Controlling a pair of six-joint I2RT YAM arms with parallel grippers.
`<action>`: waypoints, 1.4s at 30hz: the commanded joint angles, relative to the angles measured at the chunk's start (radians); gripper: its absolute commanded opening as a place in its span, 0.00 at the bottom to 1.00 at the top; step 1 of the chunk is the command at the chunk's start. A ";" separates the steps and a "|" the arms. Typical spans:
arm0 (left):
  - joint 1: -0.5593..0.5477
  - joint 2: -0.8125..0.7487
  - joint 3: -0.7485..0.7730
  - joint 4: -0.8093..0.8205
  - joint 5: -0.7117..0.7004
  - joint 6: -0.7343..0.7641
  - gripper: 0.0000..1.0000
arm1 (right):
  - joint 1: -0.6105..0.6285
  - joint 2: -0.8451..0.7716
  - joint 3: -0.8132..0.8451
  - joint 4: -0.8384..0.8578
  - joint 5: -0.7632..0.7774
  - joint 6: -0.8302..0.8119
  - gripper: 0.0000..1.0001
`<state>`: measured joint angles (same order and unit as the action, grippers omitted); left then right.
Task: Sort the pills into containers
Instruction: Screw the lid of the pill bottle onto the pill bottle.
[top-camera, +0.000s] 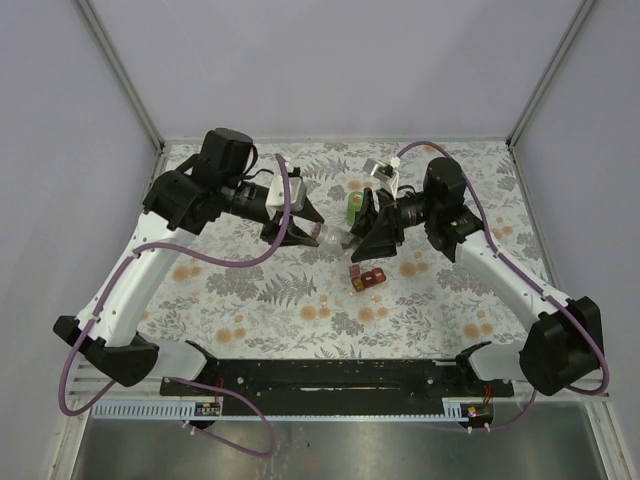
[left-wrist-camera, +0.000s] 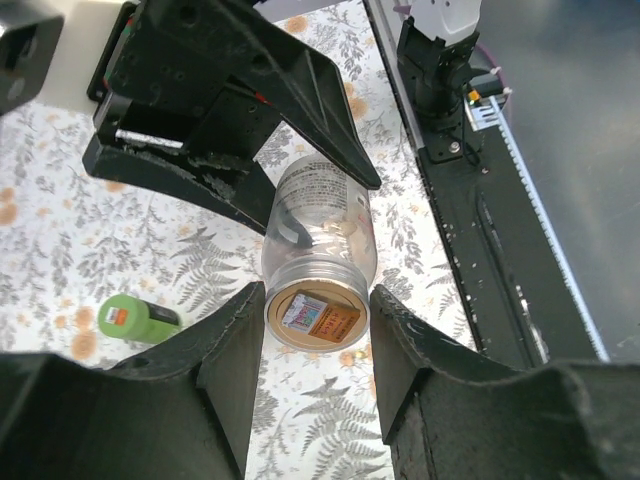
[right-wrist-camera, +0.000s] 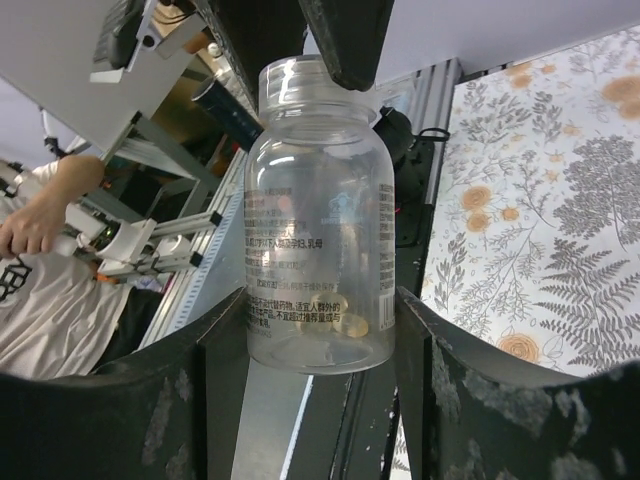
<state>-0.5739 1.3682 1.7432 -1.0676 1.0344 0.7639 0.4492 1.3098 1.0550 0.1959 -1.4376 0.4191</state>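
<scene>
Right wrist view: clear bottle (right-wrist-camera: 320, 200) is gripped at base between right fingers (right-wrist-camera: 200, 390), neck clamped by left fingers (left-wrist-camera: 225, 370), pills (right-wrist-camera: 345, 325) seen inside at the base; pour judged next, neck to be released, mouth tipped over pill box (top-camera: 368, 279) near the right fingers.

The big bottle (top-camera: 335, 237) lay crosswise between the two grippers. The left gripper (left-wrist-camera: 317, 293) stood at its 9 o'clock, closed around the neck, and the right gripper (right-wrist-camera: 320, 298) at its 3 o'clock, closed around the base. Pills (right-wrist-camera: 345, 325) sat inside, against the base. On the cloth (top-camera: 250, 300), the small bottle (top-camera: 355, 208) lay at the big bottle's 1 o'clock and the pill box (top-camera: 368, 280) at its 5 o'clock.
</scene>
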 joint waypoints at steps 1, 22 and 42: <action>-0.053 -0.003 -0.034 -0.014 -0.022 0.130 0.00 | 0.005 0.042 -0.009 0.554 -0.020 0.401 0.00; -0.052 -0.026 -0.045 0.205 -0.145 -0.072 0.99 | 0.000 -0.032 0.134 -0.352 0.157 -0.318 0.00; 0.215 -0.026 -0.071 0.584 0.010 -0.760 0.98 | 0.000 -0.185 0.201 -0.555 0.626 -0.605 0.03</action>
<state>-0.3969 1.3426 1.6356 -0.6098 0.9634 0.2161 0.4450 1.1576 1.1793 -0.3420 -0.9585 -0.1093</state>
